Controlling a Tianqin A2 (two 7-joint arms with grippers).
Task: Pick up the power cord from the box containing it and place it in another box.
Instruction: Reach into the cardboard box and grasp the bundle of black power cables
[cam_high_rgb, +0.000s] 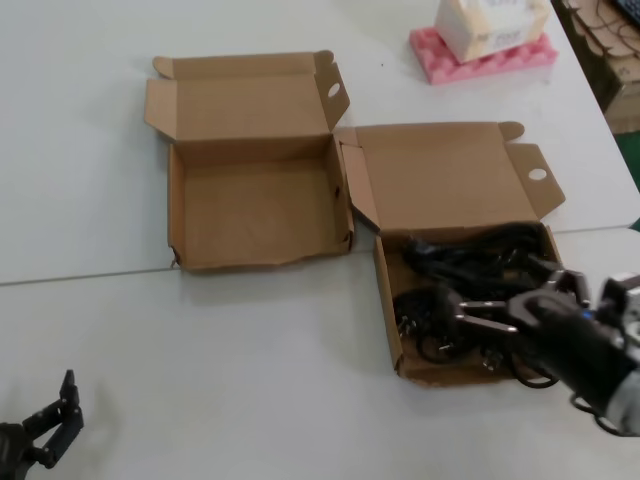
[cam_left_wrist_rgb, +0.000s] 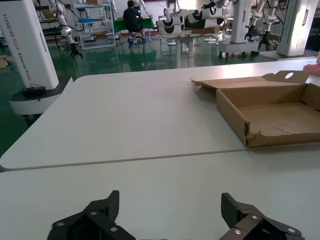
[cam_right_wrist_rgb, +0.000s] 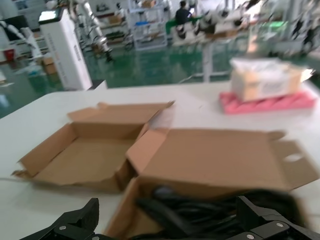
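Black power cords (cam_high_rgb: 470, 262) lie tangled in the narrower box (cam_high_rgb: 388, 300) at the right, its slanted lid (cam_high_rgb: 440, 175) open behind it. I cannot tell the single cord from the rest. My right gripper (cam_high_rgb: 462, 312) is open and moves well above the cords, holding nothing. The right wrist view shows its fingers spread (cam_right_wrist_rgb: 167, 212) over the cords (cam_right_wrist_rgb: 200, 212). The wider box (cam_high_rgb: 255, 205) with the wavy front rim stands empty to the left; it also shows in the left wrist view (cam_left_wrist_rgb: 272, 117) and the right wrist view (cam_right_wrist_rgb: 80, 155). My left gripper (cam_high_rgb: 62, 415) is open and parked at the front left.
A white carton on pink foam (cam_high_rgb: 482, 42) stands at the back right, also in the right wrist view (cam_right_wrist_rgb: 265, 85). Stacked cardboard (cam_high_rgb: 605, 45) lies past the table's right edge. A seam (cam_high_rgb: 100, 272) crosses the table in front of the empty box.
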